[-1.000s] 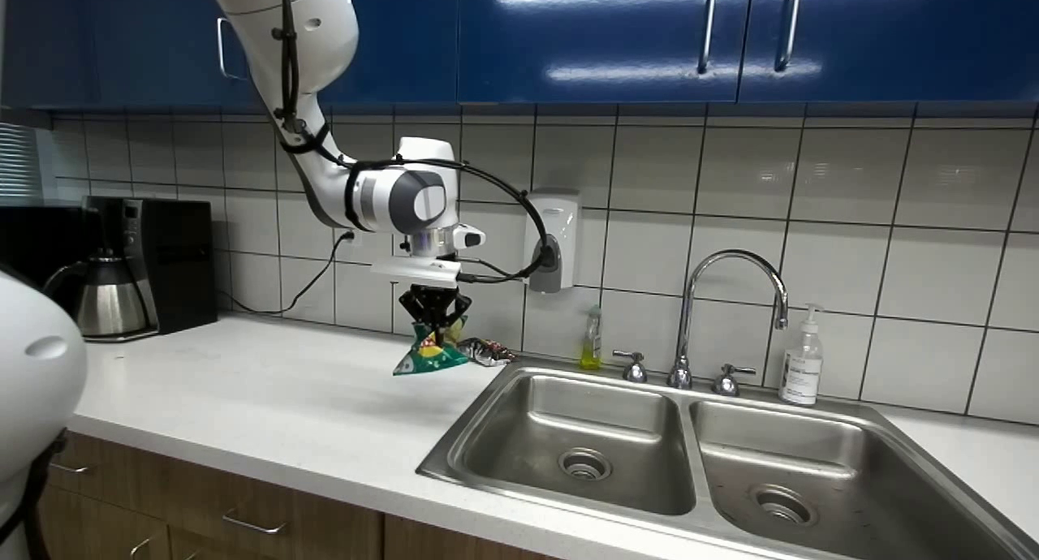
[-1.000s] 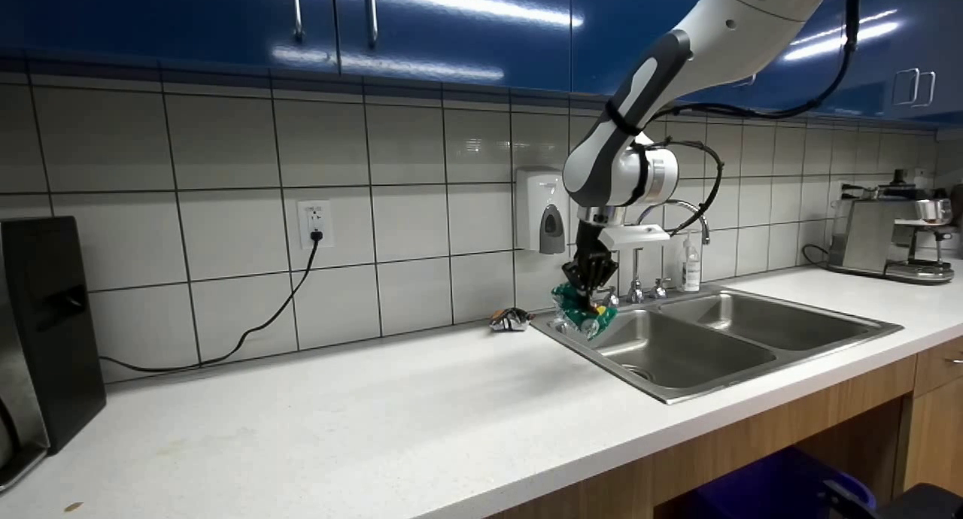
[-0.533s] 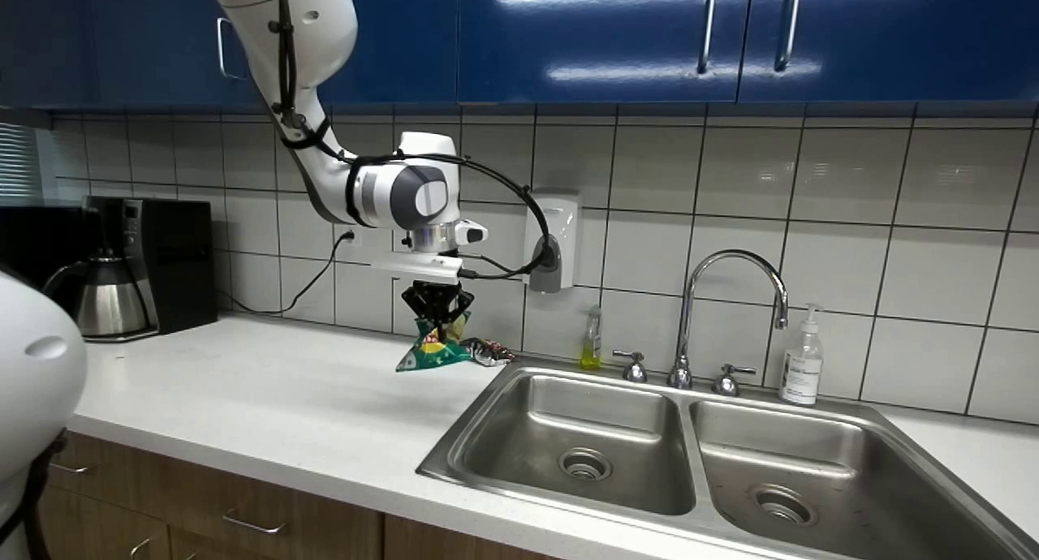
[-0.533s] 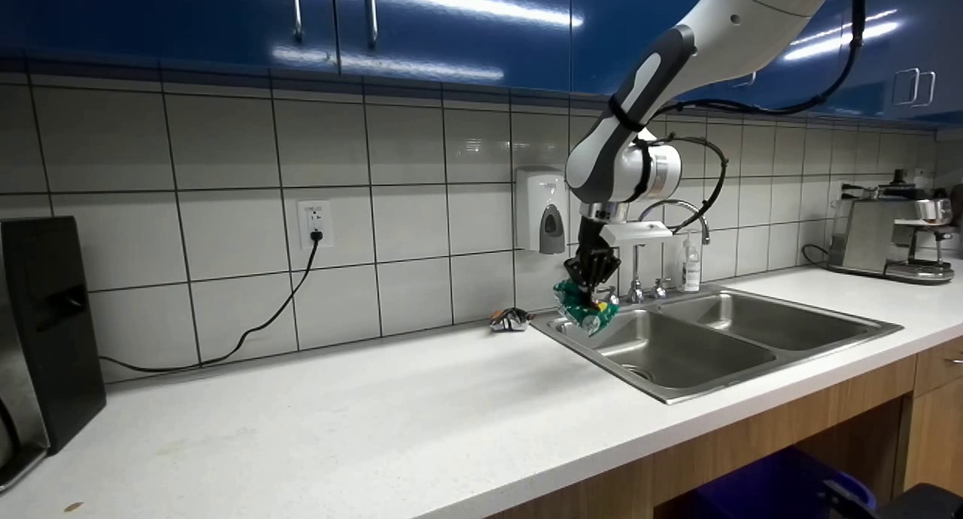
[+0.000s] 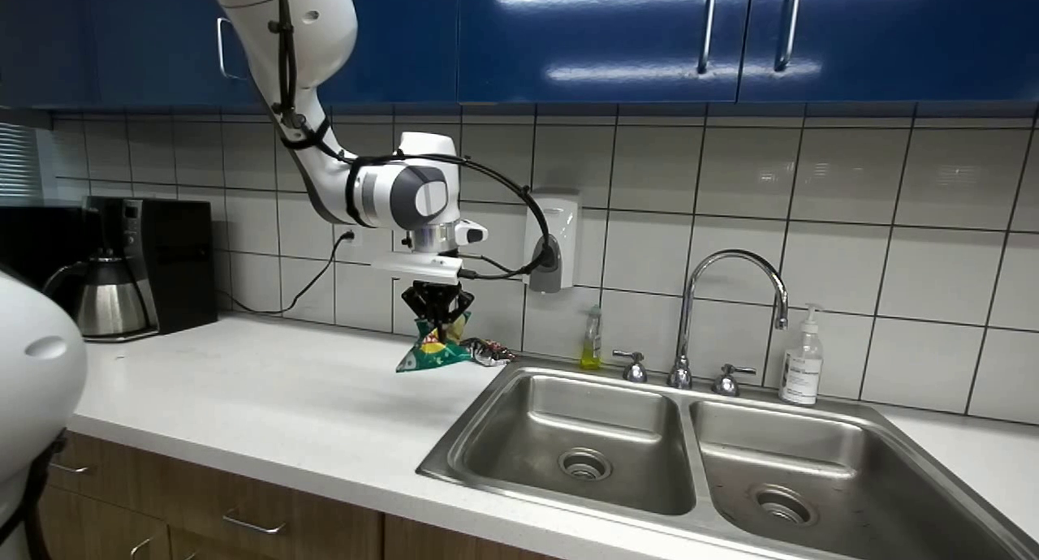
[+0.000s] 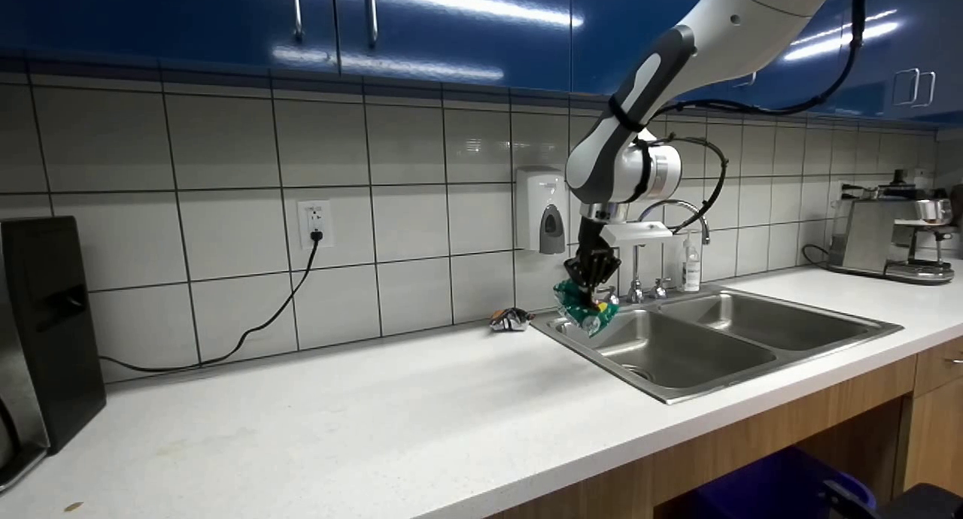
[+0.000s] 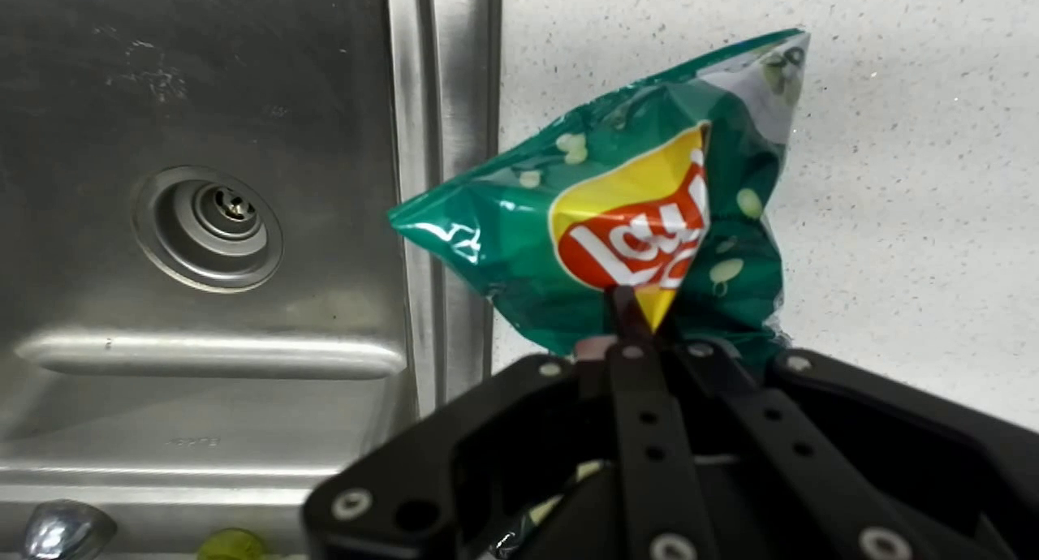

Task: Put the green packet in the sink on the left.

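Black jointed pincer (image 5: 441, 333) and glossy green foil packet (image 7: 629, 211) edged slightly upward. Pincer clamped on packet over white speckled surface (image 7: 917, 219), probably raised to clear steel left-hand sink (image 5: 477, 418).

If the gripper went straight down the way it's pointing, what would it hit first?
Probably the counter, with the packet in the gripper touching it first. Depth is unclear, so the packet might also brush the sink.
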Action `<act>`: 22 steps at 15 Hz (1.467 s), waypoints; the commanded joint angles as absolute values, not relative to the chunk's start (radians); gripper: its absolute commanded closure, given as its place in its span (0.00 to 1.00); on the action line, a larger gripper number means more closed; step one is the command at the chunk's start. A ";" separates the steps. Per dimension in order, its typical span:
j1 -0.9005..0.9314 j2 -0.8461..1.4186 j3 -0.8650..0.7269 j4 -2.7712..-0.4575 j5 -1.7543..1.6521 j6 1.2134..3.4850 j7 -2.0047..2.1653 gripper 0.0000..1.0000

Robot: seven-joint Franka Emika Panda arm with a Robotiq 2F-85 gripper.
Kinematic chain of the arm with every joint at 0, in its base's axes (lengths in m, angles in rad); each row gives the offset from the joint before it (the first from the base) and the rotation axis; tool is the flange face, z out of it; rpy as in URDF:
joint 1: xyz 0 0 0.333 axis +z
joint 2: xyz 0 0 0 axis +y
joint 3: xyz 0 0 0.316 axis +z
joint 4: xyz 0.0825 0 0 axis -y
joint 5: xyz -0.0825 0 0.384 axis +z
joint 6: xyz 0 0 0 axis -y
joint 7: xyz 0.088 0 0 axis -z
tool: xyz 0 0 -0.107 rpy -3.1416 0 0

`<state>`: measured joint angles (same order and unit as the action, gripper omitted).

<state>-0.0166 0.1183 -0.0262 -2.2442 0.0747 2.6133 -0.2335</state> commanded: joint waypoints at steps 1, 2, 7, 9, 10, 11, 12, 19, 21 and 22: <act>-0.033 0.122 -0.023 -2.244 0.067 2.621 -0.226 1.00; -0.036 0.125 -0.027 -2.244 0.067 2.624 -0.224 1.00; -0.067 0.140 -0.068 -2.238 0.057 2.650 -0.206 1.00; -0.082 0.147 -0.089 -2.237 0.050 2.659 -0.197 1.00; -0.089 0.151 -0.098 -2.239 0.047 2.665 -0.193 1.00; -0.095 0.155 -0.106 -2.239 0.046 2.670 -0.190 1.00; -0.101 0.161 -0.114 -2.240 0.044 2.677 -0.187 1.00; -0.144 0.252 -0.155 -2.225 0.044 2.751 -0.165 1.00; -0.157 0.278 -0.167 -2.217 0.045 2.777 -0.160 1.00; -0.164 0.292 -0.173 -2.212 0.046 2.790 -0.156 1.00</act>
